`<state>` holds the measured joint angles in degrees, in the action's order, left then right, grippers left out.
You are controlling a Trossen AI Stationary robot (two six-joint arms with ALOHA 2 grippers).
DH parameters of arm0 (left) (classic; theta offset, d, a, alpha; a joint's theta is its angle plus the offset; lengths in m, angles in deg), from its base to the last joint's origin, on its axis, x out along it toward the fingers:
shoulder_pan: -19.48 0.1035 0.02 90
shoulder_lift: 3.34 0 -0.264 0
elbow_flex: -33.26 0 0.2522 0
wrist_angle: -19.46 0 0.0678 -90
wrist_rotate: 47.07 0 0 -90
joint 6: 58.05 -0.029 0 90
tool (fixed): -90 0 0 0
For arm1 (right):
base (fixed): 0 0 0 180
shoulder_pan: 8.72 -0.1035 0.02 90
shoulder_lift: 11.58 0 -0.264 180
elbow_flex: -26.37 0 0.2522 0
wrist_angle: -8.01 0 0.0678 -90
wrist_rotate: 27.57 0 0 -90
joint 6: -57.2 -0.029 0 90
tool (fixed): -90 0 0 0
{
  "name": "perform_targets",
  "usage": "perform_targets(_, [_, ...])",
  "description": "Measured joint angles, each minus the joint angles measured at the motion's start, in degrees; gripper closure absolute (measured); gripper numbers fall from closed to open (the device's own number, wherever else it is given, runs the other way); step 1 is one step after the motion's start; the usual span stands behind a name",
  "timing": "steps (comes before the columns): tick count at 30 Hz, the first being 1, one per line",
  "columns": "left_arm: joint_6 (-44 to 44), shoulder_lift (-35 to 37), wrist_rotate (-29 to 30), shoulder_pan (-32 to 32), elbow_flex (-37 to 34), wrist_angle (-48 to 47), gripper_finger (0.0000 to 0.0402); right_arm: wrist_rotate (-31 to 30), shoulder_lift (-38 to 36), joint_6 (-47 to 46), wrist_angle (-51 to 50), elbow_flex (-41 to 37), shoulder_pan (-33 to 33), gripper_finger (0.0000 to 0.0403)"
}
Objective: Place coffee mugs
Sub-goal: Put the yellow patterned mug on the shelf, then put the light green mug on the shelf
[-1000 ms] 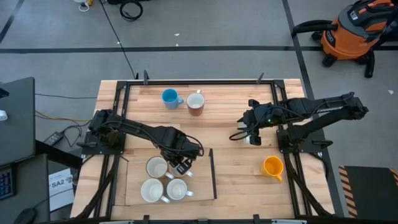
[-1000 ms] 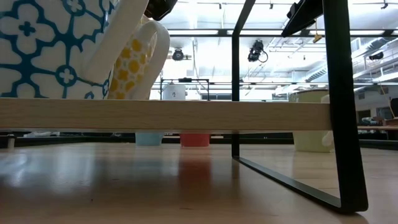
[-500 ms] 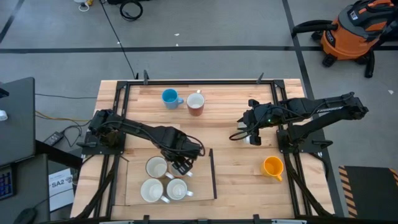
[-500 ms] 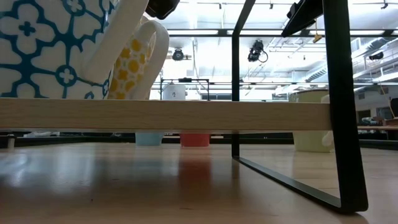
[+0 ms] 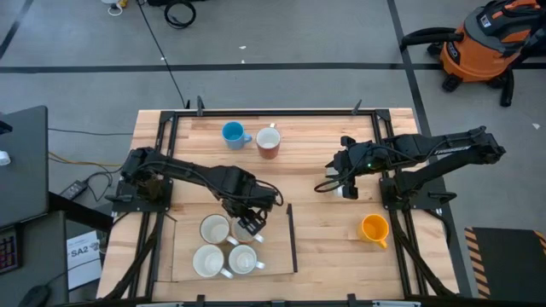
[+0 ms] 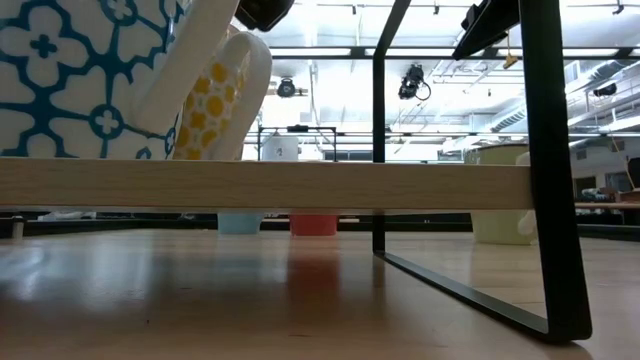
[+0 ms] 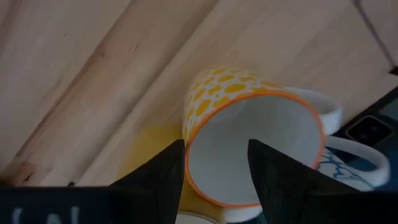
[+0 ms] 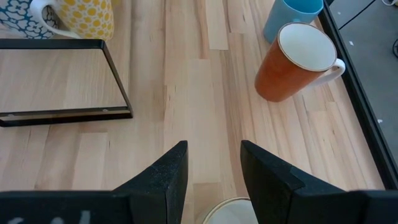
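Left end effector [image 5: 250,223] now opened, lifted off yellow-dotted mug [image 7: 249,143] on the rack near tabletop's front edge: placed. Right end effector [image 8: 211,180] open, idle mid-tabletop.

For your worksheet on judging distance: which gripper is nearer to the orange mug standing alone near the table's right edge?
The right gripper. It hangs just up and left of the orange mug, while the left gripper sits far across the table, over the white mugs.

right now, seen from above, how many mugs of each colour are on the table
blue mug: 1
reddish-brown mug: 1
orange-yellow mug: 1
white-looking mugs on shelf: 4
pale mug under right gripper: 1
total: 8
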<state>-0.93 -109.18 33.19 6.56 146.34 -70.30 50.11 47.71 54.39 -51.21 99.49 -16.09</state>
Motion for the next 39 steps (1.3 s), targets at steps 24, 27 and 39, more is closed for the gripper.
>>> perform_targets(24, [-11.8,0.6,7.7,2.3,15.7,7.1,0.0221,-1.8,0.0,-7.1,-9.0,0.0,5.1,0.025])
perform_targets(27, [-11.9,0.6,7.8,2.3,15.6,7.1,0.0221,-1.8,0.0,-11.6,-13.5,0.0,6.7,0.025])
perform_targets(39, [-11.9,0.6,7.8,2.2,15.6,7.1,0.0221,-7.6,0.0,-26.9,-25.8,0.0,11.7,0.025])
